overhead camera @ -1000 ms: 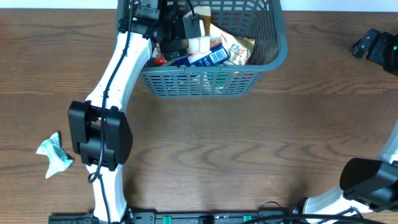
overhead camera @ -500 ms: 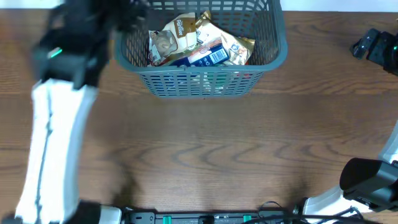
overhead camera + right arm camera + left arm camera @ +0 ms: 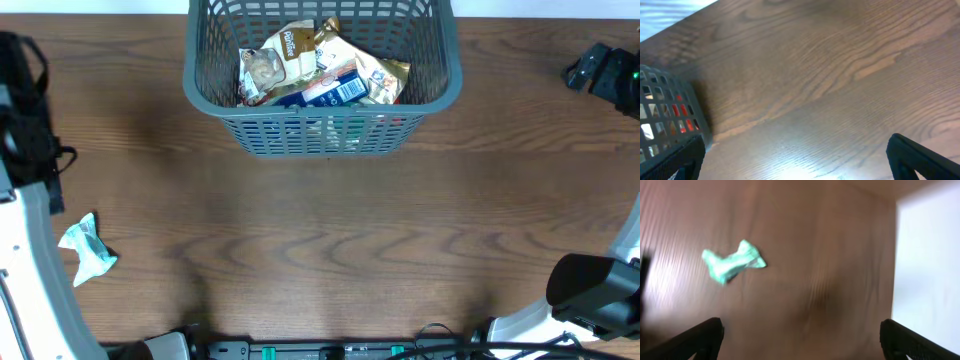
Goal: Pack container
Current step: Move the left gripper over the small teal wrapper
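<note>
The dark grey lattice basket [image 3: 320, 125] stands at the back centre and holds several packets, with a tan one [image 3: 290, 55] on top. A crumpled teal packet [image 3: 86, 248] lies on the table at the front left. My left gripper [image 3: 30, 130] is at the far left edge, behind the teal packet. In the left wrist view the gripper [image 3: 800, 342] is open and empty, with the teal packet [image 3: 732, 262] ahead of it, and the view is blurred. My right gripper [image 3: 600, 72] is at the back right; its wrist view shows it [image 3: 795, 162] open and empty beside a basket corner [image 3: 667, 112].
Bare wooden table [image 3: 330, 240] lies between the basket and the front edge. The right arm's base [image 3: 590, 290] stands at the front right. The table's back edge shows white in the left wrist view [image 3: 927, 255].
My left arm has swung out of the basket to the far left of the table, leaving the tan packet on top of the basket's contents. The right arm has not moved.
</note>
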Tool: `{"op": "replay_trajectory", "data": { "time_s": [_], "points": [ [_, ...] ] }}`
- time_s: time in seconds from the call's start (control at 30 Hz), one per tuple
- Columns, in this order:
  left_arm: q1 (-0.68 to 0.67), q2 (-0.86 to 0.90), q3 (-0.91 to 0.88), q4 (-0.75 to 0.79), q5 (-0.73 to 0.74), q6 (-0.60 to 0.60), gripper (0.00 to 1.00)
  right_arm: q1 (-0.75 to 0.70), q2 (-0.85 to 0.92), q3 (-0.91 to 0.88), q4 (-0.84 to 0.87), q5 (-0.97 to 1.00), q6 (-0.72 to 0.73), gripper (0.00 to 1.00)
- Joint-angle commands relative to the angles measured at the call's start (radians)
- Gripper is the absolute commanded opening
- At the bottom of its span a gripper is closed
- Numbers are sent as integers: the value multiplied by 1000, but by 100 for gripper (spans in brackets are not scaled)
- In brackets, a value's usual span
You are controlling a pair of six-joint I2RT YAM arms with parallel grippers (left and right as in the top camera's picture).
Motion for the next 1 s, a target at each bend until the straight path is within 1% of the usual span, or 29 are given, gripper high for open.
{"op": "replay_trajectory", "data": {
  "time_s": [0.0, 0.17, 0.3, 0.43, 0.57, 0.67, 0.83, 0.87, 0.93, 0.97],
  "points": [
    [56, 18, -45, -23, -24, -449, 98, 0, -4, -5, 5, -21, -14, 99],
    [116, 29, -156, -26, -23, -565, 99, 0, -4, -5, 5, -24, -14, 99],
    [166, 38, -278, -4, 22, -650, 99, 0, -4, -5, 5, -23, -14, 99],
    [212, 38, -413, 92, 76, -653, 99, 0, -4, -5, 4, -24, -13, 99],
    [246, 38, -512, 179, 139, -652, 99, 0, -4, -5, -2, -24, -13, 99],
    [255, 38, -546, 211, 141, -652, 99, 0, -4, -5, -10, -24, -13, 99],
    [280, 39, -548, 227, 142, -653, 99, 0, -4, -5, -13, -24, -13, 99],
    [288, 39, -548, 231, 145, -653, 97, 0, -4, -5, -13, -24, -13, 99],
    [304, 41, -548, 239, 160, -653, 87, 0, -4, -5, -14, -24, -13, 99],
    [315, 43, -549, 243, 167, -653, 80, 0, -4, -5, -15, -24, -13, 99]
  ]
}}
